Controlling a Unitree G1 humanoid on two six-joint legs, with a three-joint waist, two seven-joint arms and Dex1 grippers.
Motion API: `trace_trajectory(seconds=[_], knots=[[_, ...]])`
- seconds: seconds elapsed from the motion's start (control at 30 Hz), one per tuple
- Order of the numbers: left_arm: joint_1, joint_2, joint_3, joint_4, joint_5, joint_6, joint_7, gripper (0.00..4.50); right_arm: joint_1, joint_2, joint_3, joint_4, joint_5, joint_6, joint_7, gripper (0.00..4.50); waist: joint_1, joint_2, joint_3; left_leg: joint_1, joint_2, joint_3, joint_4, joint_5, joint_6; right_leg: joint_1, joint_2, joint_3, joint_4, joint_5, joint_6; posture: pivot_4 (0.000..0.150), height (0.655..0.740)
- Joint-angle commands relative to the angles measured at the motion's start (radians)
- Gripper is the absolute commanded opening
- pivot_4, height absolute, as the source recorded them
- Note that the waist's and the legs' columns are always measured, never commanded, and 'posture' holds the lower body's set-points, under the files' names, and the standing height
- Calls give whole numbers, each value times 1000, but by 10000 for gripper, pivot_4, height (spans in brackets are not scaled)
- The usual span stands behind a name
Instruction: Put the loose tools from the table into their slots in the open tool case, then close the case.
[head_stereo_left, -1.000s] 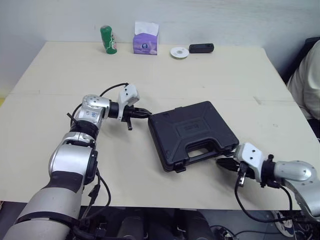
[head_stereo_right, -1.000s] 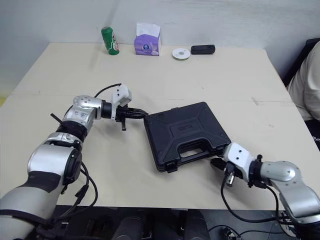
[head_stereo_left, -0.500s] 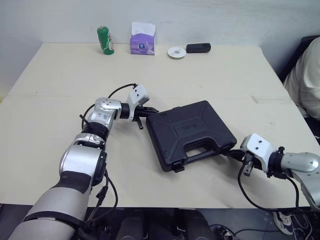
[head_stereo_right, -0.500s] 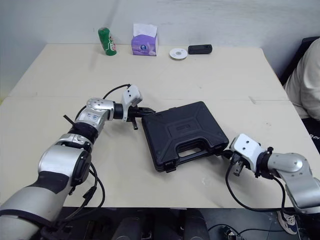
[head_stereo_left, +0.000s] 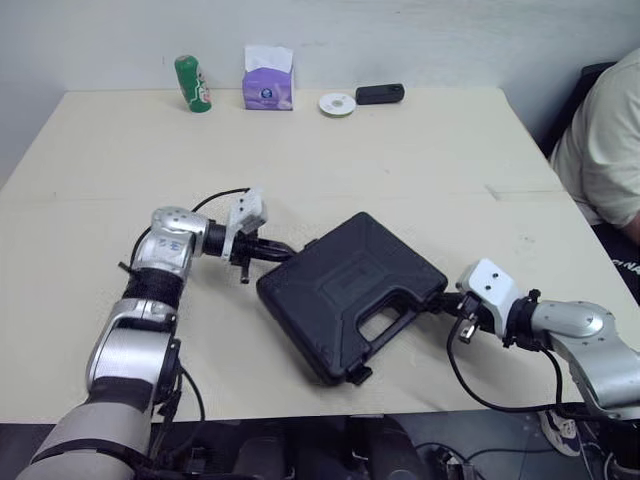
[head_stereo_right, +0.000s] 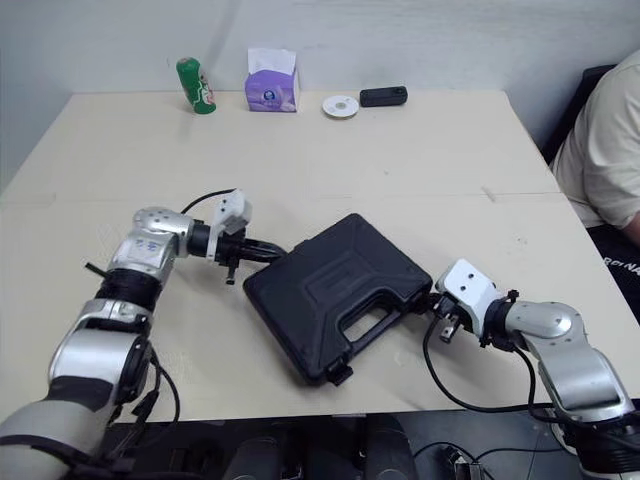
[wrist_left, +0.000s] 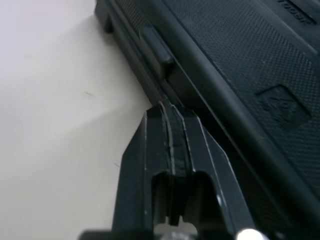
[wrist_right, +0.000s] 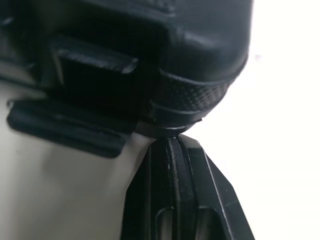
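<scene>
Here the black tool case (head_stereo_left: 345, 290) lies shut and flat on the table (head_stereo_left: 440, 170), toward the near edge. It is turned so that its corners point diagonally. The lid faces up, and the moulded carry handle (head_stereo_left: 378, 325) is on the side toward the near right. A latch (head_stereo_left: 358, 376) sticks out by the case's nearest corner.

The left tool (head_stereo_left: 276, 252) reaches in from the left. Its two black fingers (wrist_left: 150, 145) are pressed together into a single wedge with nothing between them. The tip touches the case's far-left side wall. In the left wrist view it rests against the seam between lid and base, just beside a hinge (wrist_left: 157, 46).

The right tool (head_stereo_left: 443, 303) comes in from the right, its fingers (wrist_right: 150, 200) likewise pressed together and empty. Its tip is at the case's right-hand corner. In the right wrist view it touches the rounded, textured corner low down, where the case meets the table, near a second latch (wrist_right: 75, 122) that juts out flat.

Along the table's far edge, well apart from the case, stand a green can (head_stereo_left: 192, 83), a purple tissue box (head_stereo_left: 268, 78), a white disc (head_stereo_left: 337, 104) and a small black device (head_stereo_left: 380, 94), roughly in a row. A person (head_stereo_left: 605, 150) in a light shirt sits at the table's right side.
</scene>
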Motion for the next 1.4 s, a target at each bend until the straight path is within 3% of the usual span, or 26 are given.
trace_trajectory(seconds=[0.03, 0.2, 0.43, 0.67, 1.03, 1.27, 1.4], knots=[[75, 20, -42, -216, -37, 80, -35, 270, 8, 3, 18, -75, 19, -21, 19, 0, 1, 0, 0, 0, 0, 0, 0, 0, 0, 0, 0, 0, 0, 0, 0, 1500, 7278], [129, 98, -33, -282, -13, 64, 25, 270, 96, -52, -71, -93, 32, -9, 35, 0, 20, 0, 0, 0, 0, -1, 0, 0, 0, 0, -1, 0, 0, 0, 0, 1500, 7278], [48, 116, -34, -465, -170, 253, -62, 270, 151, -94, -100, -115, 54, -14, 62, 0, 39, 0, 0, 0, -1, -1, 0, 0, 0, 1, -2, 0, 0, 0, 0, 1500, 7278], [-34, -59, -127, -467, -180, 243, 0, 270, 167, -108, -165, -153, 113, 21, 90, 0, 49, 0, 0, 0, -2, -1, 1, 0, 1, 1, 0, 0, -1, 0, 0, 1500, 7278], [-165, -324, -224, -143, -102, 33, 96, 270, 331, -111, -323, -252, 209, 53, 119, 0, 52, 0, 0, 0, -1, -1, 1, 0, 2, 2, -1, 0, -2, 0, 1, 1500, 7278], [-189, -420, -278, 10, -35, -97, 94, 270, 348, -82, -336, -261, 235, 68, 80, 0, 49, 0, 0, 0, -1, -1, 1, 0, 2, 2, -1, 0, -4, 1, 1, 1500, 7278], [-196, -435, -367, 120, 97, -135, 177, 270, 342, -76, -317, -263, 238, 63, 66, 0, 51, 0, 0, 0, -1, -2, 1, 0, 2, 2, -2, 0, -7, 1, 1, 1500, 7278]])
